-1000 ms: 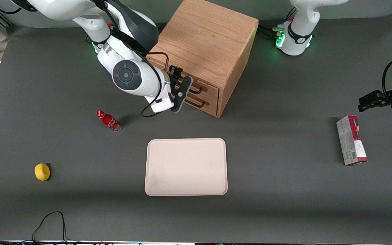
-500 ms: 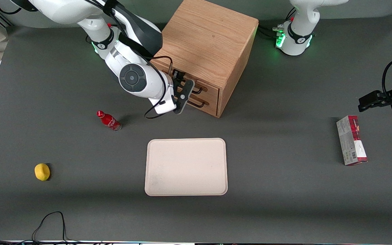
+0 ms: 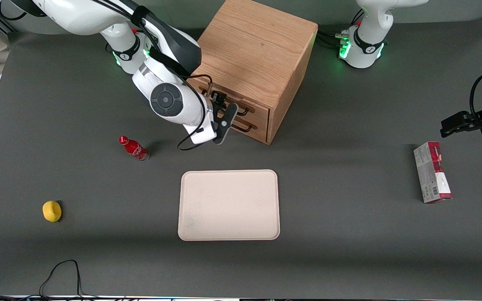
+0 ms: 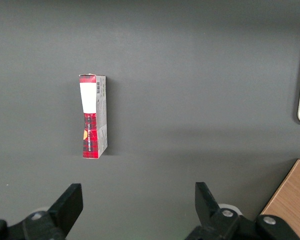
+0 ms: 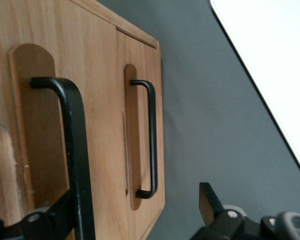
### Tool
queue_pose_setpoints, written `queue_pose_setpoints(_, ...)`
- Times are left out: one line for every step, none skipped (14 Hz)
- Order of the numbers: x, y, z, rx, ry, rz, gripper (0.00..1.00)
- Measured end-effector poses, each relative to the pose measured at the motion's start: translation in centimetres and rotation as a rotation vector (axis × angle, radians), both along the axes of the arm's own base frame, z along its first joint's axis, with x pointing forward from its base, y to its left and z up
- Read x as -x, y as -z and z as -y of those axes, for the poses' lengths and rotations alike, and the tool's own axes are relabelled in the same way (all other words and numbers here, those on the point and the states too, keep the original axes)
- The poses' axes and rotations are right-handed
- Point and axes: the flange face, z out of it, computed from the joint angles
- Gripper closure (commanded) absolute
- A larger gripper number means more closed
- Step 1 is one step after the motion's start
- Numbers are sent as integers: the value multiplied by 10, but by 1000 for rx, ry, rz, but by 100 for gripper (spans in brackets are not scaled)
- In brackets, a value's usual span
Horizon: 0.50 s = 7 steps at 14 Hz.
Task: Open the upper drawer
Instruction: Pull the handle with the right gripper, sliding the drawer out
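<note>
The wooden cabinet [image 3: 253, 46] stands at the back middle of the table, its two drawers facing the front camera at an angle. The upper drawer [image 3: 259, 110] is closed, with its black bar handle [image 3: 243, 111] [image 5: 76, 150]. The lower drawer [image 3: 258, 128] [image 5: 140, 75] with the same handle [image 5: 151, 140] is closed too. My right gripper [image 3: 223, 110] [image 5: 135, 200] is right in front of the drawer fronts at the upper handle's height. It is open: the upper handle runs just inside one finger [image 5: 60, 212], and the other finger [image 5: 207, 199] is well clear of it.
A cream tray [image 3: 228, 205] lies nearer the front camera than the cabinet. A red bottle [image 3: 133, 148] and a yellow fruit [image 3: 52, 210] lie toward the working arm's end. A red and grey box [image 3: 431, 171] [image 4: 93, 116] lies toward the parked arm's end.
My right arm has moved down a little, with the gripper still open in front of the drawer fronts. The drawers have not moved.
</note>
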Motion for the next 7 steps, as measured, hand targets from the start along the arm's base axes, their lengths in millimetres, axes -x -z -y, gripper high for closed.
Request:
queue_pose_setpoints(-4,2,3,16,-9,28,0)
queue_pose_setpoints(-7,4,5,26,-14,44,0)
queue_pose_setpoints(-12,3,8,33,-16,62,0)
queue_pose_setpoints(-17,1,11,35,-11,73,0)
queue_pose_setpoints(-24,0,15,34,-2,81,0)
queue_pose_setpoints(-32,-2,21,32,8,89,0)
queue_pose_setpoints(-41,-3,28,29,17,98,0)
